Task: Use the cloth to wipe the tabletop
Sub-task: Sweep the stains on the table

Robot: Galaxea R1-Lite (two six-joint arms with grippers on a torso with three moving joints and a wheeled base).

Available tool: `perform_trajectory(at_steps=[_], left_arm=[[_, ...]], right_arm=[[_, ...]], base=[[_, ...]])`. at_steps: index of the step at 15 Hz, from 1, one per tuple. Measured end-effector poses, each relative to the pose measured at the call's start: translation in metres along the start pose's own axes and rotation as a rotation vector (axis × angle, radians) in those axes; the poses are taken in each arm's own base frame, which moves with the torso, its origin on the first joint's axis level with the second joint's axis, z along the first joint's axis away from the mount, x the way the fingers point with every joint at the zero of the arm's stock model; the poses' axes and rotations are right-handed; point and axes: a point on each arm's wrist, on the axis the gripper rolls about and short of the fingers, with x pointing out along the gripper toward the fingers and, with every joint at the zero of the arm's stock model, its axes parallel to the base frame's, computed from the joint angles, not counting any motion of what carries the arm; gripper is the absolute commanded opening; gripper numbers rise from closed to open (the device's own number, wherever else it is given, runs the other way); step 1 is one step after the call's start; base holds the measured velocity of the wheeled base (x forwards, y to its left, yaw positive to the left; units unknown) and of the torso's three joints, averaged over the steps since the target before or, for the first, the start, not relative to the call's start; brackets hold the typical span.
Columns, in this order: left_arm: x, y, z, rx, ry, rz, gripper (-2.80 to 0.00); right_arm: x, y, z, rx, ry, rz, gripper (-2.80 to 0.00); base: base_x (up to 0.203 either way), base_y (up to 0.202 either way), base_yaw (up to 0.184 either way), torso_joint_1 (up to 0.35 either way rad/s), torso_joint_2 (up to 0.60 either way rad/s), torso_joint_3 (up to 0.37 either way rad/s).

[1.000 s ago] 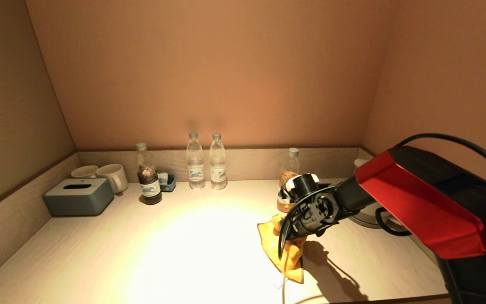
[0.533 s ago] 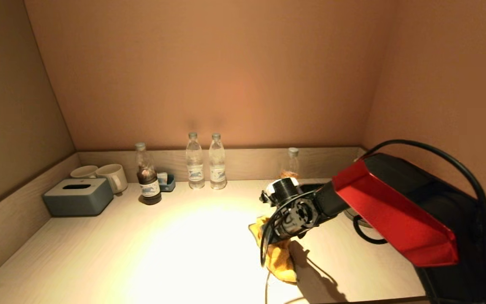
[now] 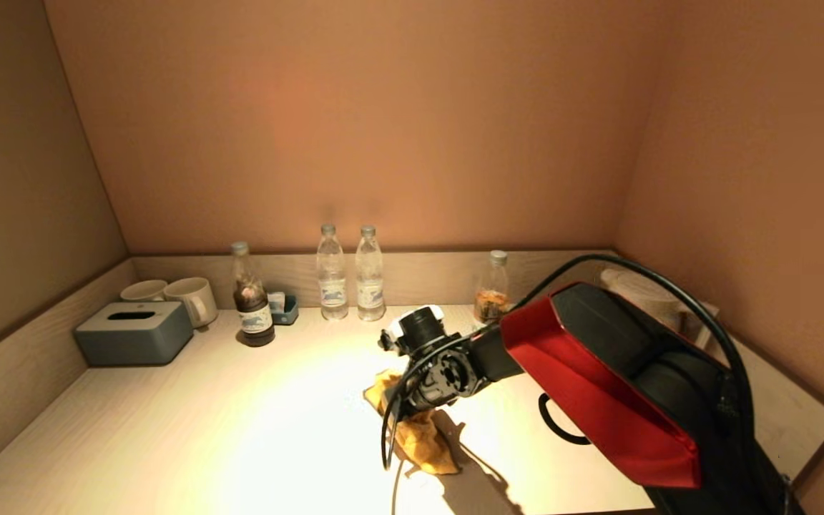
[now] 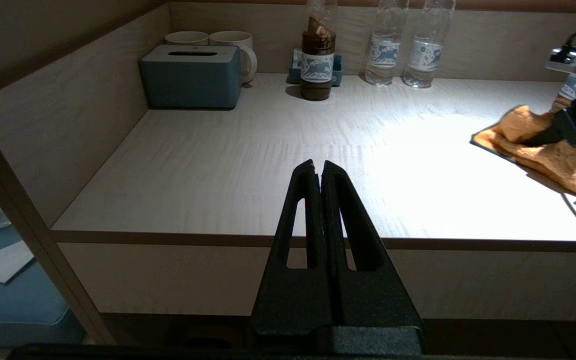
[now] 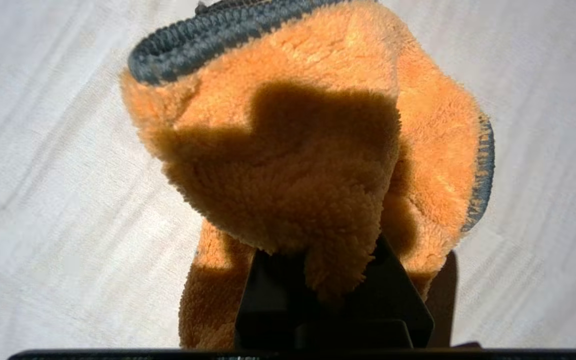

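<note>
I'm mid-wipe, my right claw (image 5: 325, 280) clenching the orange cloth (image 5: 308, 165) bunched under and ahead of it on the tabletop (image 3: 254, 443); next I'm sweeping leftward, pressing down, bottles (image 3: 347, 275) beyond it.

Pale wood-grain tabletop (image 3: 169, 429) with low raised back and side rims. Back left corner: grey rectangular tissue box (image 3: 133, 332), two white ceramic mugs (image 3: 169, 295). Along back edge: dark-liquid bottle (image 3: 251, 304), small blue tray (image 3: 283, 309), two clear water bottles (image 3: 349, 273), amber-filled bottle (image 3: 493, 290). Orange fleecy cloth (image 3: 419, 429) lies centre, toward front edge.
</note>
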Motion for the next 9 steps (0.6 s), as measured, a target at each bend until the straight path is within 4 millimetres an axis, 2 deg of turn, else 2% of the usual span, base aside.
perform_trajectory(at_steps=[4, 7, 9], left_arm=[[0.0, 0.0, 0.0, 0.0, 0.0, -0.001, -2.8], [0.0, 0.0, 0.0, 0.0, 0.0, 0.0, -2.8], [0.0, 0.0, 0.0, 0.0, 0.0, 0.0, -2.8]], right_arm=[[0.01, 0.022, 0.012, -0.037, -0.028, 0.03, -2.8], [0.022, 0.025, 0.019, -0.047, -0.054, 0.032, -2.8], [0.034, 0.025, 0.016, -0.059, -0.048, 0.027, -2.8]], base=[[0.0, 0.0, 0.0, 0.0, 0.0, 0.0], [0.0, 0.0, 0.0, 0.0, 0.0, 0.0], [0.0, 0.0, 0.0, 0.0, 0.0, 0.0]])
